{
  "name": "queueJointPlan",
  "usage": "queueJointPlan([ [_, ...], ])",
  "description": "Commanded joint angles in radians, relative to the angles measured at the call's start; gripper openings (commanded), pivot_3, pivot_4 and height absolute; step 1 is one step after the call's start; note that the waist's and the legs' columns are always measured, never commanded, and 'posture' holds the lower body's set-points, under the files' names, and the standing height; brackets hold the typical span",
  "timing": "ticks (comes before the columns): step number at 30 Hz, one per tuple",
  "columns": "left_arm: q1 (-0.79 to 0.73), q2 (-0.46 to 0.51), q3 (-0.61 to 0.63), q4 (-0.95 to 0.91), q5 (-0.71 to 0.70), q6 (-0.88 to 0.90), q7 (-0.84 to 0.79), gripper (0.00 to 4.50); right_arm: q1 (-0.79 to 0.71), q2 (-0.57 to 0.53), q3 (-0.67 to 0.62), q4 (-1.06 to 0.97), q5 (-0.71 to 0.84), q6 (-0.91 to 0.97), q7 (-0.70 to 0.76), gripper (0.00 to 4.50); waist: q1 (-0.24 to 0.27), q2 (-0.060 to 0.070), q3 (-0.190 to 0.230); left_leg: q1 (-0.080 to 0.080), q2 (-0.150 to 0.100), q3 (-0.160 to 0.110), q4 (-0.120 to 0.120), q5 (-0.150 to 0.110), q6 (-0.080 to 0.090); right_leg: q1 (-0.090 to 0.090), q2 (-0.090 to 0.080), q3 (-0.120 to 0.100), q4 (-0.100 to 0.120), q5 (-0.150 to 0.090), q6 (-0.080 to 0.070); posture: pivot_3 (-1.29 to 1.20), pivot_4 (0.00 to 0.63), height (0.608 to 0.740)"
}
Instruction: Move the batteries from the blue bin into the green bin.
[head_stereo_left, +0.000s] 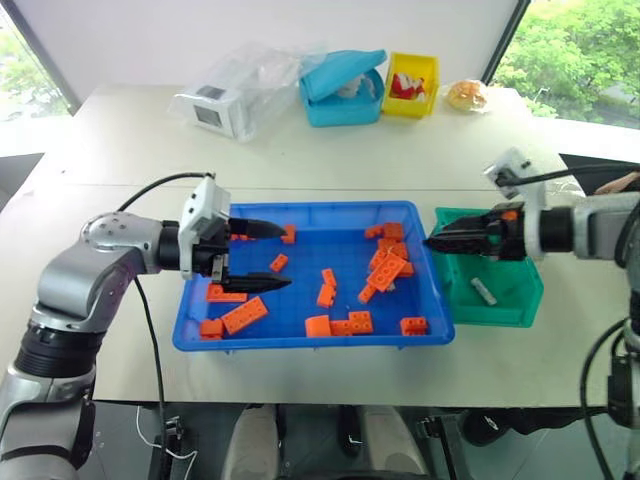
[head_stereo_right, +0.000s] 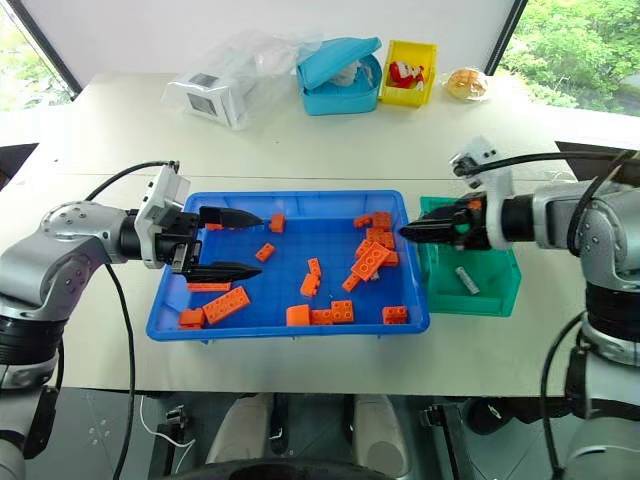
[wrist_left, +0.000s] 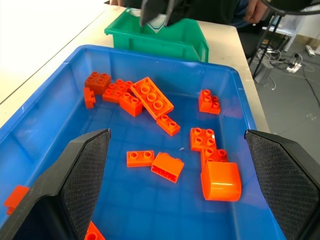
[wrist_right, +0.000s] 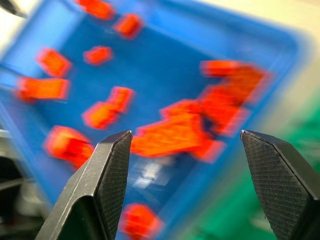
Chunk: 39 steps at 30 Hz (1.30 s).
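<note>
The blue bin (head_stereo_left: 310, 208) lies mid-table and holds several orange toy bricks (head_stereo_left: 386, 270). To its right stands the green bin (head_stereo_left: 520, 305), with one silver battery (head_stereo_left: 484, 291) lying on its floor. My left gripper (head_stereo_left: 287, 256) is open over the blue bin's left part, pointing right, and nothing sits between its fingers (wrist_left: 85, 170). At the green bin's left rim hovers my right gripper (head_stereo_left: 430, 243), pointing left toward the blue bin. Its fingers (wrist_right: 107, 170) are spread wide and empty, so it is open.
At the table's back stand a light-blue lidded box (head_stereo_left: 342, 88), a yellow bin (head_stereo_left: 411, 84), a white device in a clear bag (head_stereo_left: 225, 100) and a round bun (head_stereo_left: 466, 94). Bare tabletop lies between these and the bins.
</note>
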Motion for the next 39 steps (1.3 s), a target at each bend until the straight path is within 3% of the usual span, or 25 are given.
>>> queueJointPlan([
  [1,0.005,0.02,0.029,-0.032,-0.007,-0.006,0.0,4.5,0.039,0.035,-0.079,0.049,0.307,0.01,-0.326,3.55,0.0,0.0,0.0,0.0,0.0,0.0,0.0,0.0,0.0,0.0,0.0,0.0,0.0,0.0,0.0,0.0,0.15,0.736],
  [4,0.011,0.025,0.032,-0.037,-0.01,-0.003,0.004,4.5,0.072,0.062,-0.107,0.128,0.61,0.01,-0.651,3.55,-0.002,0.0,0.0,0.0,0.0,0.0,0.0,0.0,0.0,0.0,0.0,0.0,0.0,0.0,0.0,0.0,0.15,0.736],
  [7,0.008,0.026,0.032,-0.039,-0.013,0.001,0.01,4.5,0.182,-0.054,0.032,0.136,1.11,-0.233,-1.062,3.55,0.0,-0.001,0.0,0.0,0.0,0.0,0.0,0.0,0.0,0.0,0.0,0.0,0.0,0.0,0.0,0.0,0.15,0.736],
  [9,0.006,0.026,0.031,-0.04,-0.014,0.004,0.012,4.5,0.223,-0.066,0.076,0.102,1.212,-0.336,-1.184,3.55,-0.001,-0.002,-0.001,0.0,0.0,-0.001,0.0,0.0,0.0,0.001,0.0,-0.001,0.0,0.0,0.001,0.0,0.15,0.736],
  [15,-0.007,0.022,0.029,-0.044,-0.015,0.011,0.019,4.5,0.269,0.025,0.121,0.035,1.221,-0.457,-1.35,3.55,-0.004,-0.003,-0.002,0.001,0.0,-0.001,0.0,0.0,0.0,0.003,0.001,0.0,-0.001,0.001,0.003,0.0,0.15,0.736],
  [28,-0.014,0.03,0.04,-0.049,-0.019,0.019,0.025,4.5,0.268,0.164,0.192,0.004,1.221,-0.523,-1.546,3.55,-0.003,-0.003,-0.002,0.001,0.0,-0.001,0.0,0.0,0.0,0.003,0.0,0.0,-0.002,0.001,0.003,0.0,0.15,0.736],
  [39,-0.025,0.032,0.044,-0.044,-0.018,0.021,0.027,4.5,0.185,0.242,0.228,0.104,1.221,-0.487,-1.6,3.55,-0.005,-0.003,-0.002,0.001,0.001,-0.001,0.0,0.0,0.0,0.003,0.001,0.0,-0.002,0.001,0.003,0.0,0.15,0.736],
])
